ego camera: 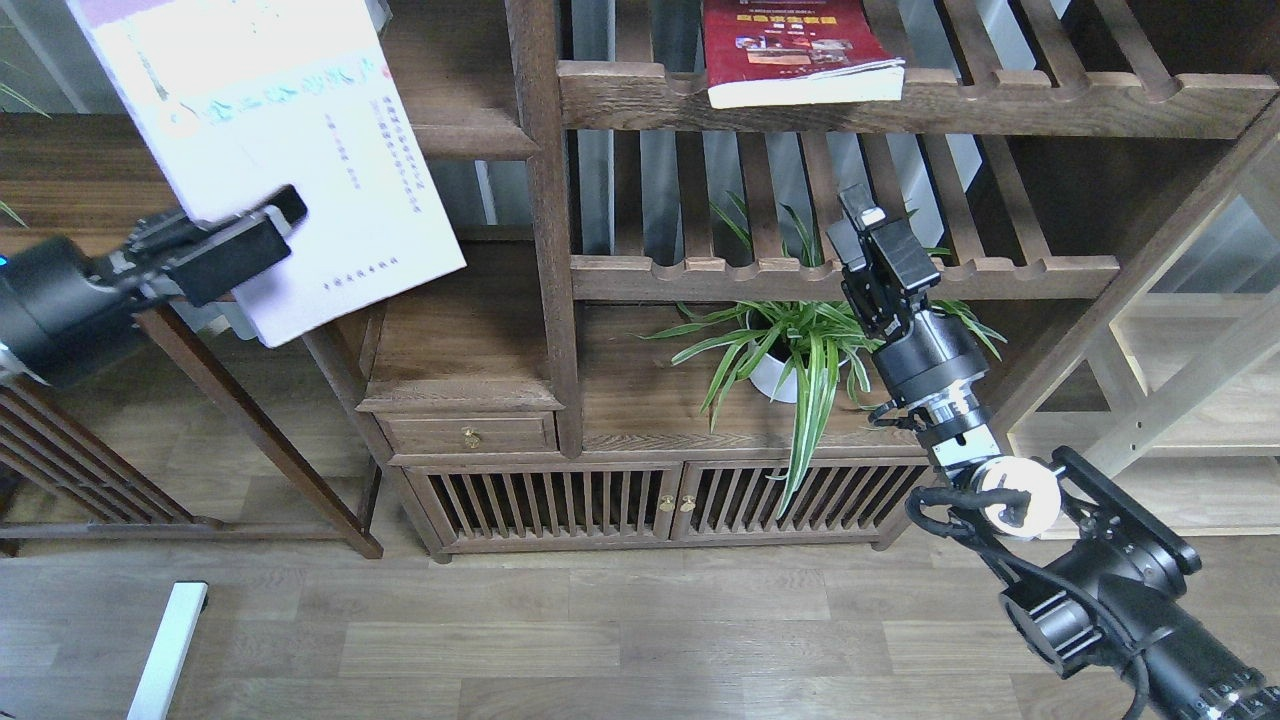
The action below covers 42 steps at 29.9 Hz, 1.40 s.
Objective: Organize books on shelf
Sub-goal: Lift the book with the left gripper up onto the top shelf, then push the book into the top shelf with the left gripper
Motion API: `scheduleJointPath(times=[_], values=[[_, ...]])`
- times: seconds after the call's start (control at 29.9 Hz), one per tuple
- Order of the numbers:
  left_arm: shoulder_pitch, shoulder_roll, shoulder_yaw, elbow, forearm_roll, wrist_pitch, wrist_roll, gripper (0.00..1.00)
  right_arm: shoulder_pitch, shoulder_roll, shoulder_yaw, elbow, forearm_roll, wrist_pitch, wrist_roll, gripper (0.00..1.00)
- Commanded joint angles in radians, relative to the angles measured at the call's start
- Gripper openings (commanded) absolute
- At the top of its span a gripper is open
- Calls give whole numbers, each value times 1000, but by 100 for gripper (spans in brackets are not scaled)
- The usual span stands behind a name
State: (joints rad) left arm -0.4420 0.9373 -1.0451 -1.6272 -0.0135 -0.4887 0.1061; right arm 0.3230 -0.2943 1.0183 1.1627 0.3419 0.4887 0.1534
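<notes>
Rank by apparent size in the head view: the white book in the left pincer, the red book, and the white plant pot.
1. White book: largest, but nearest the camera, which inflates it.
2. Red book: smaller, partly cropped at the top edge.
3. White plant pot: smallest, mostly hidden by leaves.

Pale lavender-white book [300,150] with a mauve band at the top and small grey-purple and teal lettering. Red book [790,45] with small photos and white page edges. Dark-brown wooden shelf [470,140]. Black left pincer [270,225], black right pincer [865,235]. Green striped plant [800,345] in a white pot [772,375]. Grey-brown plank floor [600,640].
</notes>
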Motion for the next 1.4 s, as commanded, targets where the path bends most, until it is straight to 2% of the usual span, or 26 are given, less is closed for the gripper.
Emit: scheduleJointPath(times=[0.0, 0.1, 0.17, 0.2, 0.37, 0.64, 1.37], values=[[-1, 57, -30, 9, 4, 0, 6, 0, 24, 11, -3, 0, -8, 0, 0, 71], [-10, 67, -62, 30, 9, 0, 53, 0, 24, 21, -3, 0, -8, 0, 0, 71], [-14, 58, -87, 58, 10, 0, 102, 0, 24, 26, -3, 0, -8, 0, 0, 71], [-26, 52, -99, 75, 9, 0, 134, 0, 22, 29, -7, 0, -8, 0, 0, 71], [-122, 18, -105, 115, 10, 0, 227, 0, 22, 55, -10, 0, -9, 0, 0, 71], [-231, -83, -99, 127, 41, 0, 326, 0, 22, 60, -12, 0, -11, 0, 0, 71], [-285, -94, -133, 217, 81, 0, 334, 0, 13, 70, -15, 2, -11, 0, 0, 72]])
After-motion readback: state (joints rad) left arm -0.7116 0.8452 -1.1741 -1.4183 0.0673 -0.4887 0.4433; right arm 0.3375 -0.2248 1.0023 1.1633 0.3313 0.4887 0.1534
